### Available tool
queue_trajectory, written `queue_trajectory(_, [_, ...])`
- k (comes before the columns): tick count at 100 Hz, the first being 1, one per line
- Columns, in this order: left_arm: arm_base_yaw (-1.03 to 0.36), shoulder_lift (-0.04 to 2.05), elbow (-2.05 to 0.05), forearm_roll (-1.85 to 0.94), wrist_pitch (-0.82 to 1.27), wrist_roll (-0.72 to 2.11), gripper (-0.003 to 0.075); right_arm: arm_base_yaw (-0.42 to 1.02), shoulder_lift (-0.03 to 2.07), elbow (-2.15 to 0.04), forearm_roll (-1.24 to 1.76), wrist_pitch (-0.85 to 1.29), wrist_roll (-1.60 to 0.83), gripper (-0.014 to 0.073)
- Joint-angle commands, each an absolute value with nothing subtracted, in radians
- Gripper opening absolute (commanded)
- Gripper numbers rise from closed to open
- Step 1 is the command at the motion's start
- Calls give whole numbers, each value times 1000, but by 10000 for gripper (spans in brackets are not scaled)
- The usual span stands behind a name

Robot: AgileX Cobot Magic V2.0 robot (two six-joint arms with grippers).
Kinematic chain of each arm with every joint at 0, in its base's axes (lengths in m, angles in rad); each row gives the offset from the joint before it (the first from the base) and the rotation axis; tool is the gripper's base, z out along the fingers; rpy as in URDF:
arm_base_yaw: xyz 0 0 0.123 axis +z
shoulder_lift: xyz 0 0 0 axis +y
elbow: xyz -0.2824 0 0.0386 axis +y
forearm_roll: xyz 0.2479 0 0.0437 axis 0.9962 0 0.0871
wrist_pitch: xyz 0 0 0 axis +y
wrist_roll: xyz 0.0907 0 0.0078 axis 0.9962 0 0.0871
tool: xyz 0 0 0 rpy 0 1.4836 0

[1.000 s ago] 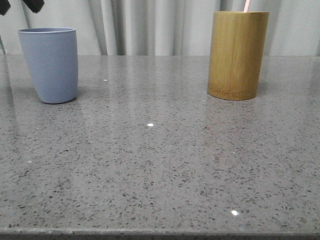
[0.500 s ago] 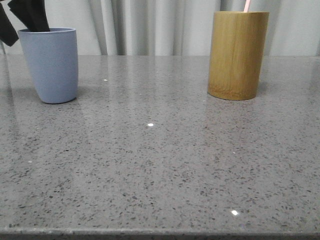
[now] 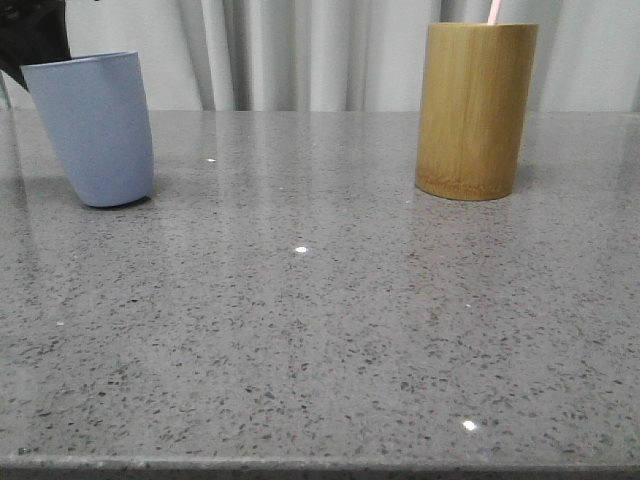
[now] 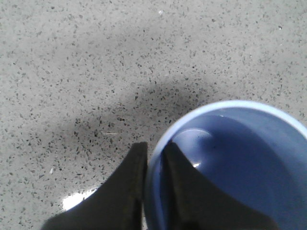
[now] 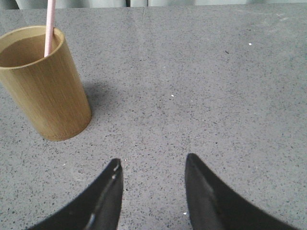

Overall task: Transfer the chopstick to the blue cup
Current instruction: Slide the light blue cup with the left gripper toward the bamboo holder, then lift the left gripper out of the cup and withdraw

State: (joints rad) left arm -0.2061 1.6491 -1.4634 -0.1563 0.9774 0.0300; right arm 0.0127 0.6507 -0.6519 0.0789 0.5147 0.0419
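Observation:
The blue cup (image 3: 95,125) stands at the far left of the table, tilted a little. My left gripper (image 4: 155,151) is shut on its rim, one finger inside and one outside; the cup (image 4: 230,163) looks empty in the left wrist view. In the front view only a dark part of the left gripper (image 3: 35,35) shows above the cup. A pale pink chopstick (image 3: 494,11) sticks out of the tan bamboo cylinder (image 3: 475,110) at the far right. In the right wrist view the chopstick (image 5: 49,28) leans in the cylinder (image 5: 43,91). My right gripper (image 5: 152,165) is open and empty, away from the cylinder.
The grey speckled table (image 3: 320,320) runs to a front edge at the bottom of the front view. Pale curtains (image 3: 290,50) hang behind the table.
My left gripper came down onto the blue cup's rim and closed on it. The cup has tipped and shifted slightly to the left. The bamboo cylinder has not moved.

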Motion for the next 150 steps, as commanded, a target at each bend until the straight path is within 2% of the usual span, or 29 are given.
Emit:
queue_trajectory(1, [-218, 1608, -1507, -175, 949, 30, -19, 14, 656, -688, 84, 445, 32, 333])
queue_trajectory(29, [-326, 1629, -1599, -175, 918, 30, -19, 14, 656, -688, 84, 445, 32, 333])
queue_trajectory(66, [-485, 1811, -1824, -185, 992, 30, -19, 14, 656, -688, 84, 445, 32, 333])
queue_trajectory(97, [-513, 1873, -1906, -199, 1036, 30, -11, 14, 656, -688, 84, 444, 32, 333])
queue_trajectory(107, [-513, 1873, -1906, -201, 1036, 30, 52, 14, 656, -688, 84, 444, 32, 333])
queue_trajectory(127, [-513, 1871, -1930, -201, 1047, 30, 318, 14, 656, -688, 84, 444, 32, 333])
queue_trajectory(131, [-513, 1871, -1939, -201, 1052, 30, 349, 14, 656, -688, 84, 444, 32, 333])
queue_trajectory(150, [-513, 1866, -1984, -201, 1100, 30, 370, 14, 656, -688, 84, 444, 32, 333])
